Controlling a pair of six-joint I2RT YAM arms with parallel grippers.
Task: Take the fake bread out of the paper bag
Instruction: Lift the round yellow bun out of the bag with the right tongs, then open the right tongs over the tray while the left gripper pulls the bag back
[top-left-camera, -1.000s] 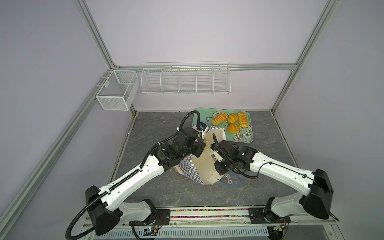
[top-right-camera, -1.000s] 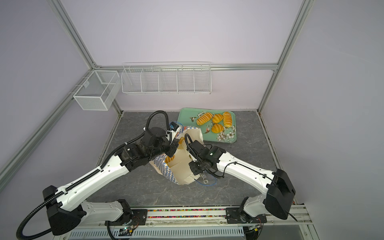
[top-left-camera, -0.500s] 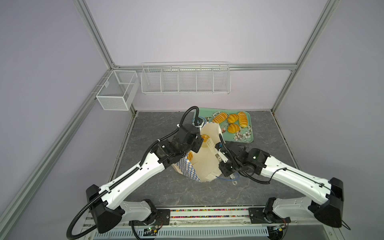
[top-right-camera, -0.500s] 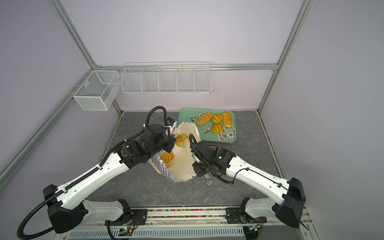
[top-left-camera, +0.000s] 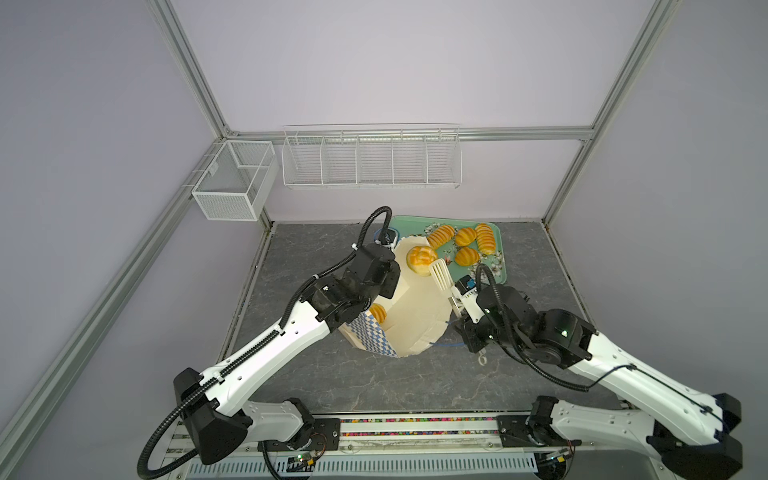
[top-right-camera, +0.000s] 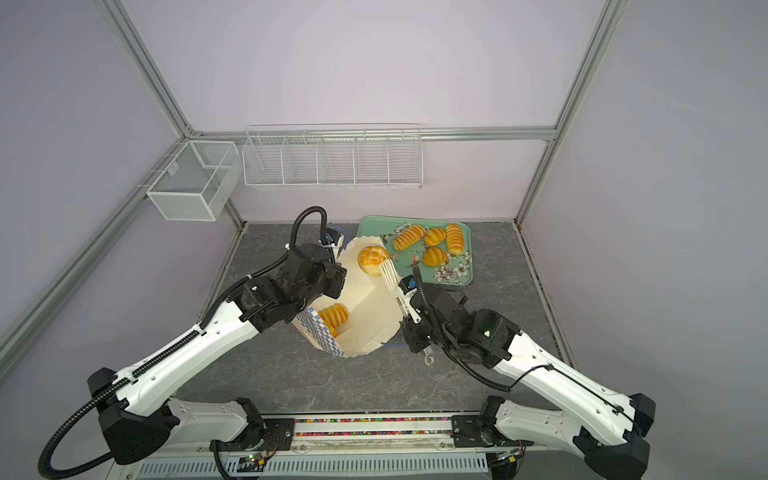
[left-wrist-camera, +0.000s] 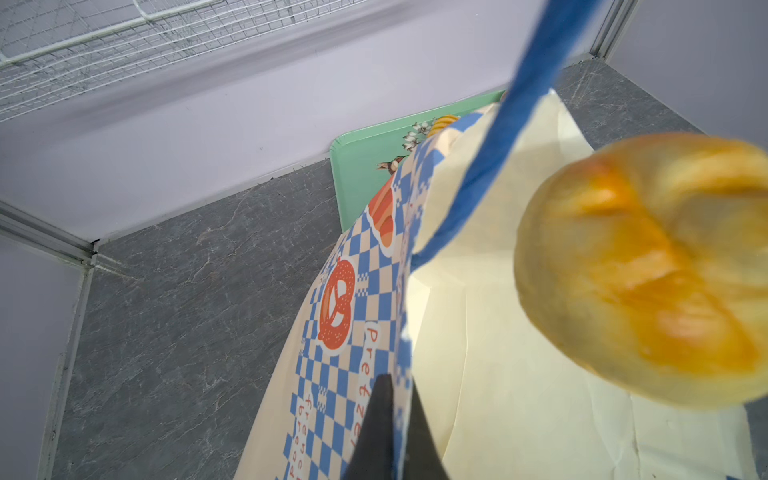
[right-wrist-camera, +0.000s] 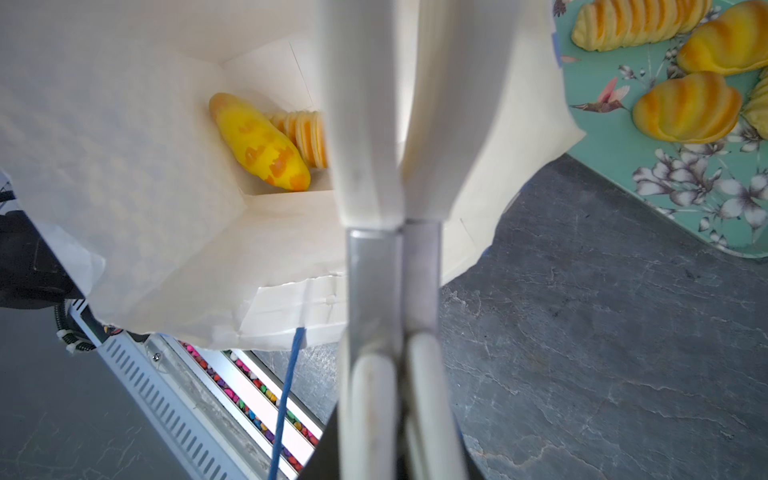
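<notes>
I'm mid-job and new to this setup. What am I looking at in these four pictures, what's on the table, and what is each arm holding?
Two white robot arms work over a grey table. Two pictures look down from overhead, side by side and nearly alike. The other two come from cameras on the arms' wrists. The left gripper is shut on the rim of the paper bag. The right gripper is shut on tongs, which clamp a round bun at the bag's mouth. Next to the bag, a green tray carries four breads. The right wrist view shows two more breads deep inside the bag.
</notes>
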